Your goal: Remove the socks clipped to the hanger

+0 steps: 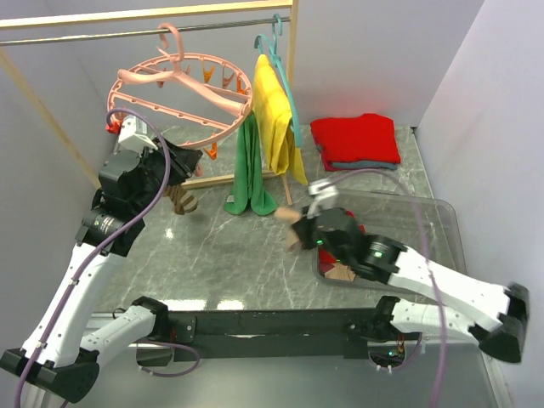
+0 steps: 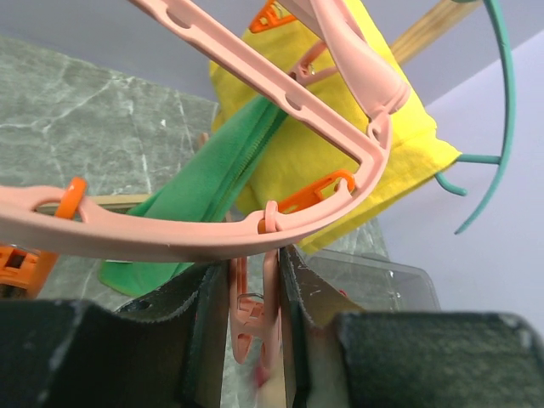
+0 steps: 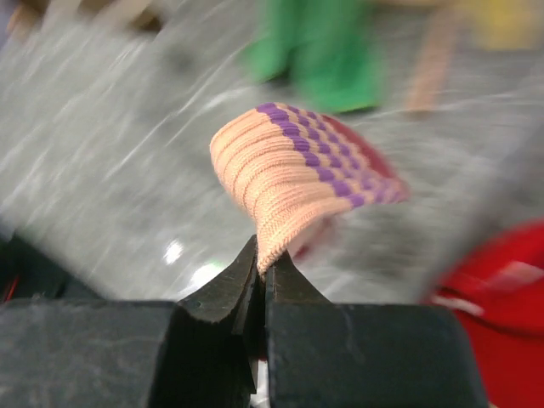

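Release needed the clear plastic tub (image 1: 408, 200) beneath: right gripper (image 3: 262, 265) pinched a peach purple-striped ribbed sock (image 3: 297, 170); left gripper (image 2: 253, 285) seemingly squeezed a pink plastic clip (image 2: 244, 316).

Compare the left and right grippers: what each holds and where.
The left gripper pinches a pink clip under the hanger ring; the right gripper pinches a pinkish purple-striped sock. The left gripper is raised at the hanger; the right gripper sits low over the table. Both are shut.
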Controlling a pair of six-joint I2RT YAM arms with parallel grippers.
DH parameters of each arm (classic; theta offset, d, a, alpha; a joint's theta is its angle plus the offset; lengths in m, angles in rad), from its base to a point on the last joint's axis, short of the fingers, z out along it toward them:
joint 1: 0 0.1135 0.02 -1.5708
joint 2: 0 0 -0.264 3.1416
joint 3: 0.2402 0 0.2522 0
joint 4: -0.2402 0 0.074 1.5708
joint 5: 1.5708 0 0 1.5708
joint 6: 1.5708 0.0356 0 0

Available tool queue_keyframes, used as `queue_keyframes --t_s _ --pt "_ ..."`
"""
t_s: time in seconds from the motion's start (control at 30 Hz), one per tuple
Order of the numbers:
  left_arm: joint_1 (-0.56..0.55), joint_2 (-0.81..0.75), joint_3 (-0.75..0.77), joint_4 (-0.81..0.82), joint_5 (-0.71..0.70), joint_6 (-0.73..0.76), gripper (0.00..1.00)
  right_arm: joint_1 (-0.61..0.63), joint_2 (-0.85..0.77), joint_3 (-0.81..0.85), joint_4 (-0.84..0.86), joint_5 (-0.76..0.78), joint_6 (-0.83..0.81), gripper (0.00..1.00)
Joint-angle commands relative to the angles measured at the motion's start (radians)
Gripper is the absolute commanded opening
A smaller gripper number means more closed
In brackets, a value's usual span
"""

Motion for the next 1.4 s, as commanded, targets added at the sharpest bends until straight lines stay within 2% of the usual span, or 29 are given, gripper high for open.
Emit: queue_keyframes --t_s 0.0,0.17,0.4,0.6,0.67,0.7,0.77,0.8,0.87,0.9,1.07,1.17,1.27,1.37 --pt "0.0 -0.003 0.009 0.044 0.087 0.021 0.15 -0.105 -0.194 -0.039 -0.162 0.219 0.072 0.0" --pt "0.0 0.003 0.012 0.055 0.11 0.024 0.16 -0.224 -0.336 -0.061 -0.299 0.28 0.154 0.0" --pt "0.0 0.012 0.02 0.058 0.123 0.028 0.16 -0.286 -0.33 -0.092 -0.385 0.292 0.246 0.0" --pt "0.0 0.007 0.015 0.053 0.132 0.03 0.17 -0.364 -0.343 -0.111 -0.392 0.291 0.332 0.01" --pt "0.0 0.003 0.01 0.053 0.13 0.031 0.18 -0.381 -0.359 -0.136 -0.361 0.212 0.312 0.13" --pt "0.0 0.003 0.01 0.052 0.13 0.033 0.18 -0.384 -0.363 -0.142 -0.327 0.181 0.301 0.33" --pt "0.0 0.003 0.015 0.052 0.134 0.033 0.18 -0.384 -0.359 -0.153 -0.31 0.121 0.284 0.51" --pt "0.0 0.003 0.016 0.049 0.137 0.033 0.18 -0.384 -0.356 -0.153 -0.299 0.105 0.274 0.68" --pt "0.0 0.004 0.015 0.053 0.143 0.03 0.18 -0.384 -0.331 -0.135 -0.298 0.096 0.235 0.76" --pt "0.0 0.004 0.015 0.055 0.149 0.028 0.18 -0.382 -0.319 -0.121 -0.301 0.092 0.22 0.87" --pt "0.0 0.007 0.015 0.053 0.158 0.025 0.18 -0.369 -0.25 -0.011 -0.286 0.061 0.146 1.0" --pt "0.001 0.003 0.016 0.05 0.155 0.028 0.19 -0.288 -0.203 0.039 -0.246 0.084 0.116 1.0" --pt "0.0 0.0 0.015 0.044 0.152 0.031 0.19 -0.145 -0.135 0.066 -0.134 0.076 0.057 1.0" --pt "0.0 -0.002 0.006 0.049 0.153 0.025 0.19 -0.031 -0.052 0.022 0.116 -0.049 -0.058 1.0"
